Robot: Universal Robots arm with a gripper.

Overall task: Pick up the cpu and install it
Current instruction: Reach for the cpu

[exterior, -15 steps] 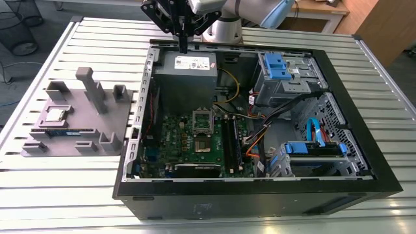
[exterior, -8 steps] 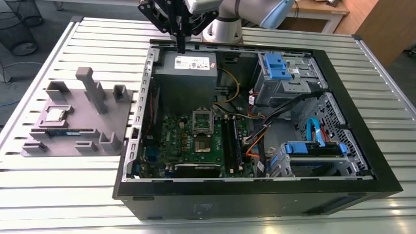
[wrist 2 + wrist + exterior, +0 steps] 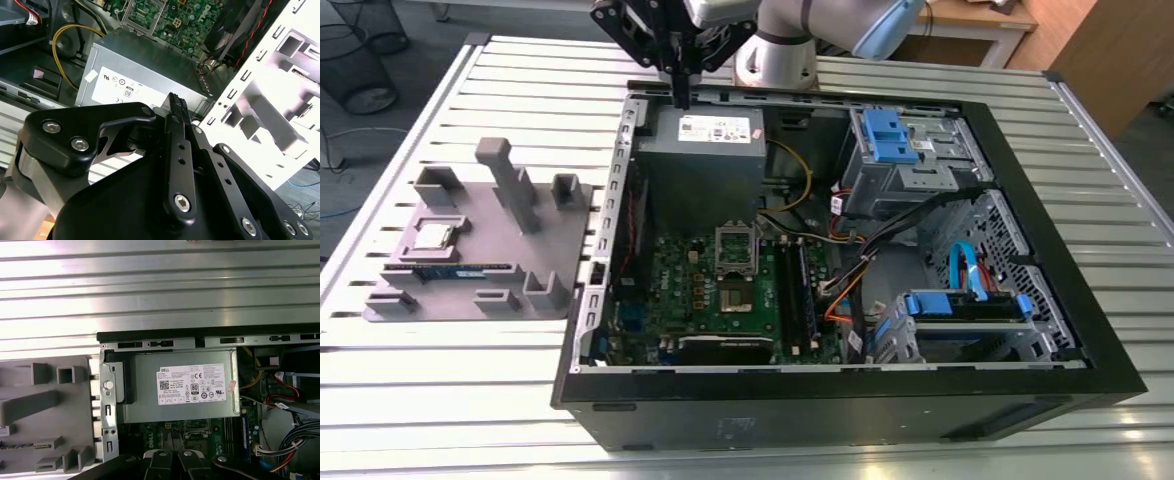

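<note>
- Gripper [image 3: 176,102] linkage is sitting closest to your lens in the second wrist view. Its fingers are pressing together with nothing between them, so it is carrying no part.
- Computer case [image 3: 854,395] is lying open on the slatted metal table [image 3: 440,390] and taking up most of the exterior view. The gripper is hanging over the case's far rim, above the power supply [image 3: 707,140].
- Grey tray [image 3: 470,238] is sitting on the table just beside the case, on the exterior view's left and well apart from the gripper.
- Motherboard [image 3: 700,300] is lying exposed on the case floor. Its socket [image 3: 736,296] is showing no silver chip, as far as you can judge from the exterior view.
- Memory stick [image 3: 454,268] is lying along the tray, near the cpu.
- You are finding the cpu [image 3: 432,236] resting flat on the tray, silver top up, with nothing touching it.
- Progress, as a judgement: the pick-up is not yet beginning. You are looking at a task with both the lift from the tray and the seating in the socket outstanding.
</note>
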